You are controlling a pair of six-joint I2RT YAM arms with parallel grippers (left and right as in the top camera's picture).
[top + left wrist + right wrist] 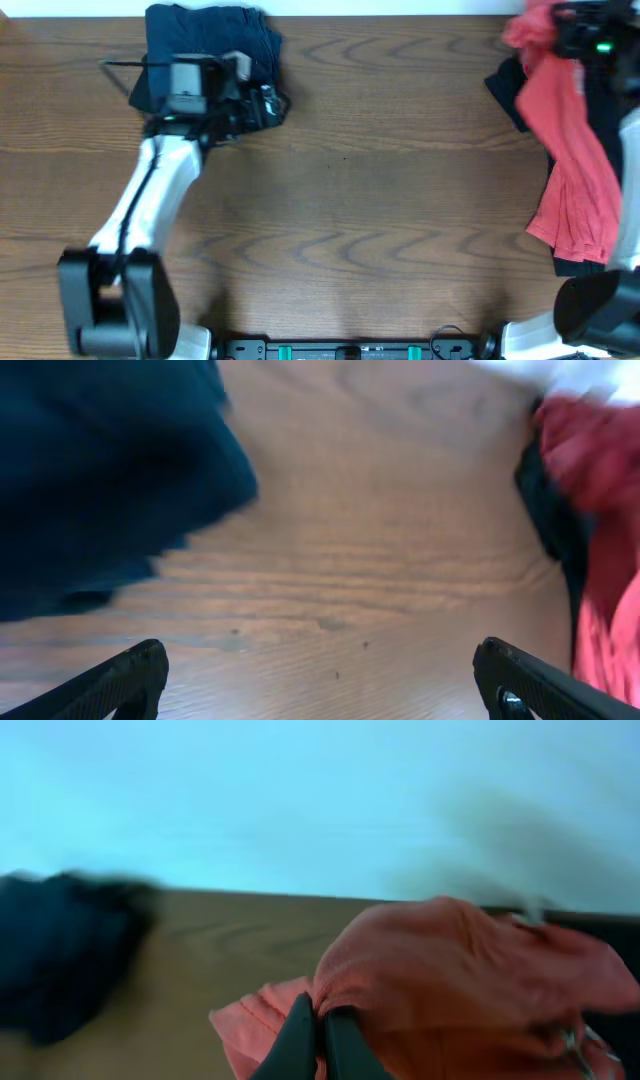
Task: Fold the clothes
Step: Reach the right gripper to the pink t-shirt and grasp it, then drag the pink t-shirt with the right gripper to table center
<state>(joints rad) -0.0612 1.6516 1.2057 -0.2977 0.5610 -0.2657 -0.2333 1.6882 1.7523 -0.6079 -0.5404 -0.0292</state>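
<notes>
— Where is the red shirt [575, 170]?
— Upper right. The right gripper [320, 1035] pinches it tight.
— The left gripper [320, 670]?
— Wide apart, empty, upper left by the navy pile [210, 45]. The shirt should go slowly to the middle, flat.

Table [380, 200]: wood, brown, bold grain, smooth with a low sheen.
Coral-red T-shirt [575, 180]: soft knit cloth, matt, rumpled and creased.
Navy garment [215, 40]: soft cloth, matt.
Black garment [506, 92]: cloth, matt.
Left arm shell [150, 195]: white plastic, smooth, faintly glossy.
Left arm base [110, 300]: black, smooth casing.
Left gripper [320, 655], fingers [120, 680]: black plastic, matt, finely textured.
</notes>
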